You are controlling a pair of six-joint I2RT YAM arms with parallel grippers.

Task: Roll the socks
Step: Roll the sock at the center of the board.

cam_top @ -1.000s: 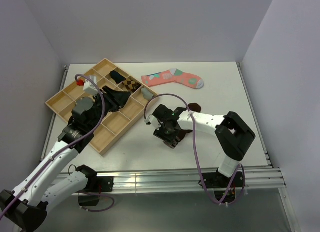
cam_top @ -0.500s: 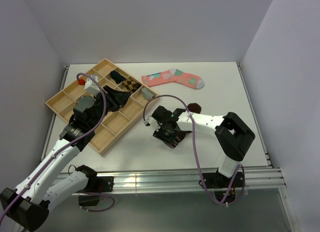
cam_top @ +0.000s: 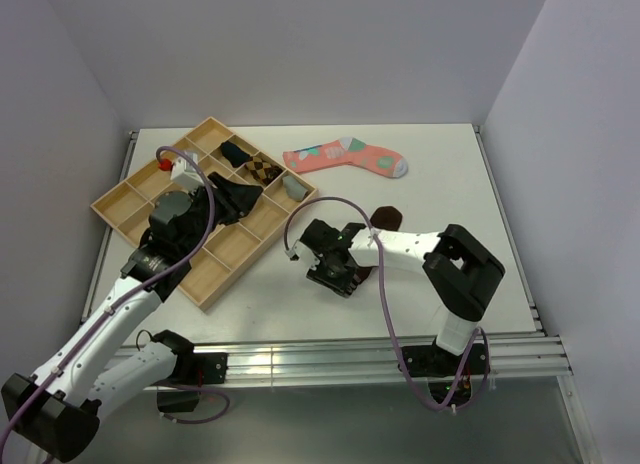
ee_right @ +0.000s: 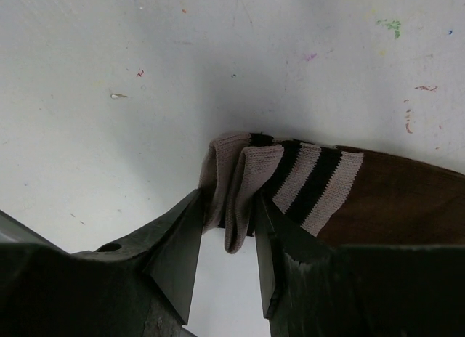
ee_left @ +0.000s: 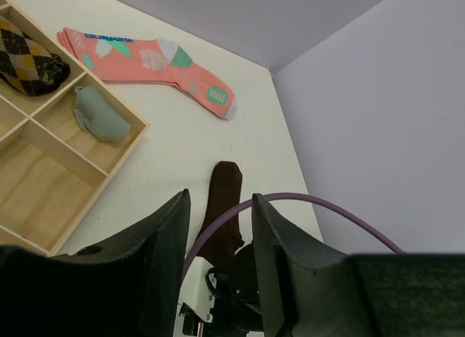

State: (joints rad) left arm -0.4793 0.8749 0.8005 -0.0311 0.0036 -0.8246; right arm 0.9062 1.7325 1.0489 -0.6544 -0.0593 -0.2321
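Observation:
The dark brown sock (cam_top: 386,220) lies on the white table, its toe showing behind my right arm; it also shows in the left wrist view (ee_left: 227,188). In the right wrist view its white-striped cuff (ee_right: 305,181) is folded over, and my right gripper (ee_right: 229,221) is closing on the folded edge. In the top view the right gripper (cam_top: 333,269) is low over the table. The grey ankle sock (cam_top: 292,186) lies bunched in a tray compartment, also seen from the left wrist (ee_left: 98,115). My left gripper (cam_top: 228,199) hovers over the tray, open and empty (ee_left: 219,206).
A wooden divided tray (cam_top: 215,272) stands at the left, holding an argyle sock (cam_top: 262,168) and a black sock (cam_top: 235,151). A pink patterned sock (cam_top: 345,157) lies flat at the back middle. A purple cable (cam_top: 300,214) arcs over the right arm.
My right gripper has shifted slightly toward the front while closing on the cuff, uncovering more of the brown toe. My left gripper has stayed nearly still over the tray.

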